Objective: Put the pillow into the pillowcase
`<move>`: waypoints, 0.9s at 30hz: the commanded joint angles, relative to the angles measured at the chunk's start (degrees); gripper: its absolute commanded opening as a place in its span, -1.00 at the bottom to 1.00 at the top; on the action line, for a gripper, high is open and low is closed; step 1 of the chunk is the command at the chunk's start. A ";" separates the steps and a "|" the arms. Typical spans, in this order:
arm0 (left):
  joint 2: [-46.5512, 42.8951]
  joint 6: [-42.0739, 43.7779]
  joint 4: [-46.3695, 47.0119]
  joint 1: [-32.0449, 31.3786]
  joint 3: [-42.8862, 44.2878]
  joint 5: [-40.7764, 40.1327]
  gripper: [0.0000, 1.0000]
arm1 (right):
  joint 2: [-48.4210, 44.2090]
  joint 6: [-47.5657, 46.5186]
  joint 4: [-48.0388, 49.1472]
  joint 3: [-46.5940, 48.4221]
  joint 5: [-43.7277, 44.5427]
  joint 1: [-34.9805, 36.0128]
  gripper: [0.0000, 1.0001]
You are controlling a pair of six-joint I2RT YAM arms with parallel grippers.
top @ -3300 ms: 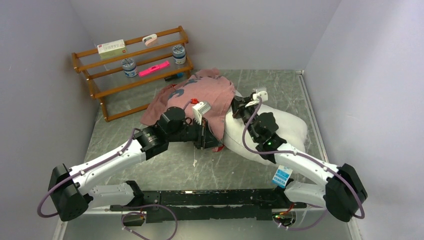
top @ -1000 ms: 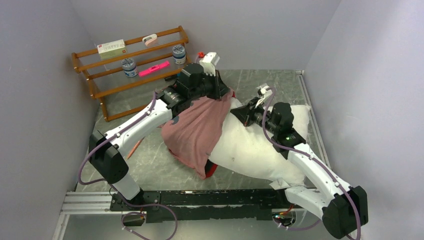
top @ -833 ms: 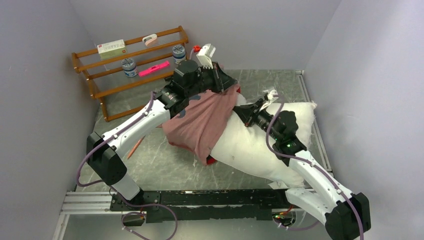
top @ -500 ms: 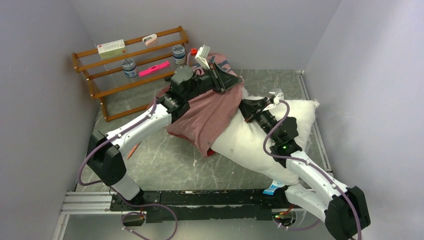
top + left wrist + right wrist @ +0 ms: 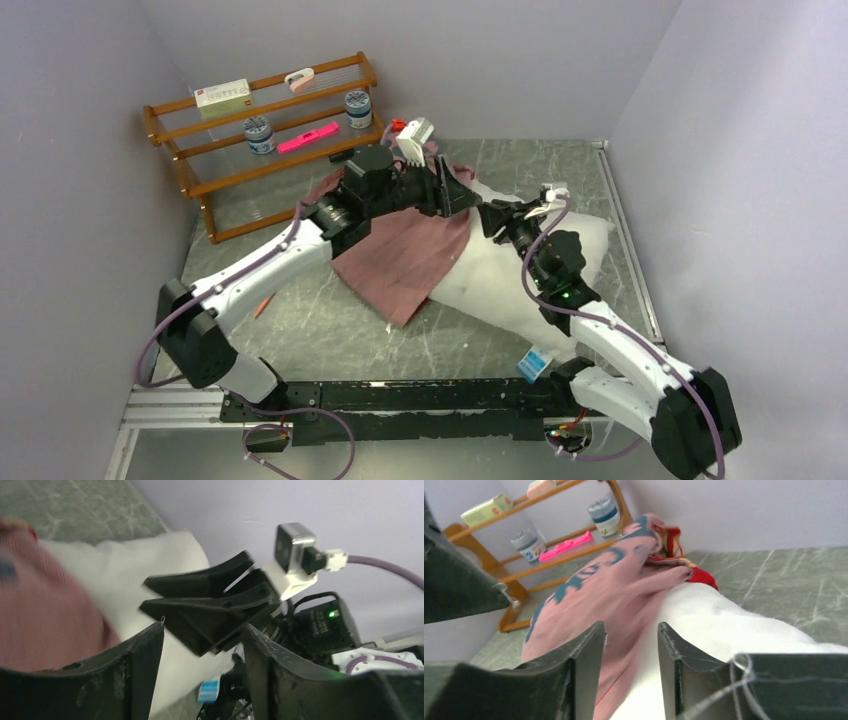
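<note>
Grey marbled table point(image 5: 330, 330) bears the plump white rectangular pillow point(image 5: 505, 285) toward its right edge, its left end under the draped pink-backed red printed fabric pillowcase point(image 5: 400, 255), likely staged for sleeving, while left gripper point(image 5: 460, 197) and right gripper point(image 5: 489, 216) hover unclenched and empty above both.
</note>
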 commanded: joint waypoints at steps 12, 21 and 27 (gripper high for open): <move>-19.22 15.89 -26.14 0.95 -14.56 -11.48 0.52 | -8.00 -14.76 -47.86 17.56 -11.39 0.90 0.68; -24.04 12.24 -17.60 0.92 -30.98 -11.03 0.64 | -5.62 -24.97 -54.70 19.46 -6.32 9.46 0.99; -21.62 13.83 -9.90 0.72 -37.82 -13.91 0.68 | -3.28 -32.20 -55.53 19.94 5.21 16.24 0.99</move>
